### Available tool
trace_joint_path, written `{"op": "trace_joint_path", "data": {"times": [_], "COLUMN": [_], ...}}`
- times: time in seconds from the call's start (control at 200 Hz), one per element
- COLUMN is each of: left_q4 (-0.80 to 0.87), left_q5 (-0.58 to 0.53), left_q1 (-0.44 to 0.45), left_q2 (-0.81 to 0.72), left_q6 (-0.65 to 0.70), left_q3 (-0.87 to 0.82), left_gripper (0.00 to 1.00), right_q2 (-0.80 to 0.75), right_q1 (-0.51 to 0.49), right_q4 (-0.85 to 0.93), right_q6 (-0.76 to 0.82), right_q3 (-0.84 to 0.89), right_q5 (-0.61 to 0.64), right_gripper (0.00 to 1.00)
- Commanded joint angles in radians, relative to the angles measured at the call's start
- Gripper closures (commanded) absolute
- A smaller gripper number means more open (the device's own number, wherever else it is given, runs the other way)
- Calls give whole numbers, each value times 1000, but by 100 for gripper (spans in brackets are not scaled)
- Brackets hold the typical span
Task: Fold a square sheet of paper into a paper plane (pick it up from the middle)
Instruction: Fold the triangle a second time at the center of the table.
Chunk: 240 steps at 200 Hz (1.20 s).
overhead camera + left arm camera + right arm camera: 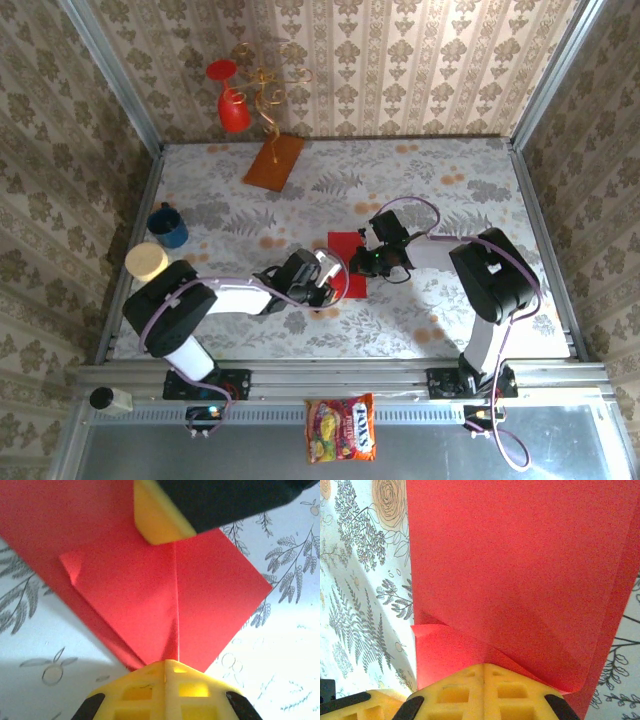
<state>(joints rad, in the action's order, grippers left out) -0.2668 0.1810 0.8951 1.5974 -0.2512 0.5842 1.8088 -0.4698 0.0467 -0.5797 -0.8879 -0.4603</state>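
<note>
L claw point(165, 667) shut, tips on the paper's point(150, 595) pointed end; can't tell if it's pinched. R claw point(484, 670) shut too, tips on a folded edge. Paper lies mid-table betw. both claws, partly folded, centre crease running straight into L tips. In top view its long axis runs near-far, slightly tilted. Open tabletop point(450, 200) all round it, floral print. Board point(272, 160) far back and blue cup point(168, 226) at left edge are well apart. Walls point(400, 60) wallpapered.

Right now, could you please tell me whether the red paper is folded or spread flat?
Folded: the red paper shows a straight centre crease and overlapping layers with diagonal edges.
</note>
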Motion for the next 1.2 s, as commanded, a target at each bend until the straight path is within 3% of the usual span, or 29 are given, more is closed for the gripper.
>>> {"op": "trace_joint_path", "data": {"times": [0.0, 0.225, 0.42, 0.79, 1.195], "left_q4": [81, 99, 149, 119, 60], "left_q5": [-41, -87, -75, 36, 59], "left_q1": [-4, -9, -10, 11, 11], "left_q2": [-26, -142, -235, -37, 106], "left_q6": [-38, -86, -77, -2, -5], "left_q3": [-63, -138, -69, 146, 150], "left_gripper": [100, 100, 100, 100, 100], "right_q2": [55, 54, 59, 66, 71], "right_q1": [14, 14, 14, 14, 14], "right_q4": [61, 57, 57, 61, 62], "right_q6": [10, 6, 8, 6, 6], "right_q3": [43, 43, 43, 35, 35], "right_q5": [72, 68, 65, 66, 69], "right_gripper": [100, 100, 100, 100, 100]}}
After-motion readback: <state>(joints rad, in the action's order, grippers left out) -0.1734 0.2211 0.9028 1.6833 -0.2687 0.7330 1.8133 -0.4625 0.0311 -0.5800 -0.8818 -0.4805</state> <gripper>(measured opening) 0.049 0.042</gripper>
